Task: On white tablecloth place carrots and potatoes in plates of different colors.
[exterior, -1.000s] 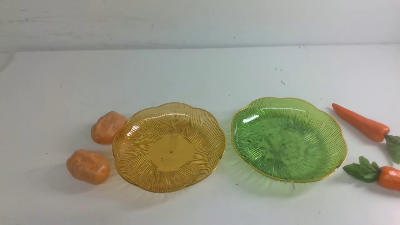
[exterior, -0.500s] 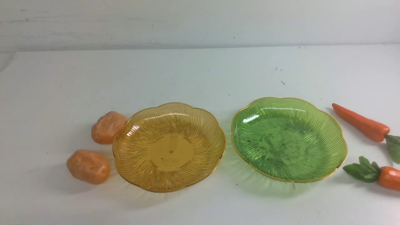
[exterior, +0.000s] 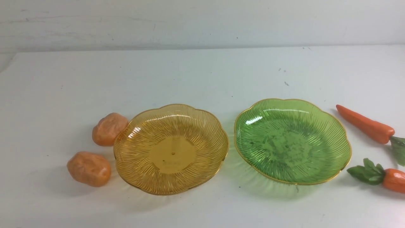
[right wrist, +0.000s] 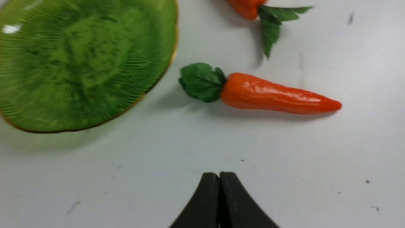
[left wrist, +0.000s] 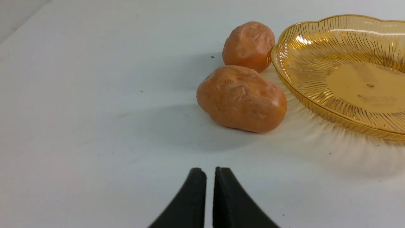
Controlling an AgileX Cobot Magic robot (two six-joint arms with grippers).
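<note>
On the white tablecloth (exterior: 202,72) stand an amber-yellow plate (exterior: 139,139) and a green plate (exterior: 335,139), both bare inside. Two potatoes lie left of the amber plate: the far one (exterior: 109,129) touches its rim, the near one (exterior: 89,168) sits apart. Two carrots lie right of the green plate: one far (exterior: 365,123), one near (exterior: 394,180) with its leaves toward the plate. No arm shows in the front view. My left gripper (left wrist: 210,171) is shut and empty, short of the near potato (left wrist: 242,98). My right gripper (right wrist: 219,174) is shut and empty, short of the near carrot (right wrist: 278,94).
A pale wall (exterior: 202,22) rises behind the table's far edge. The table's left corner (exterior: 14,55) shows at the far left. The amber plate's rim (left wrist: 284,79) lies close beside both potatoes. The green plate's rim (right wrist: 158,79) lies near the carrot's leaves.
</note>
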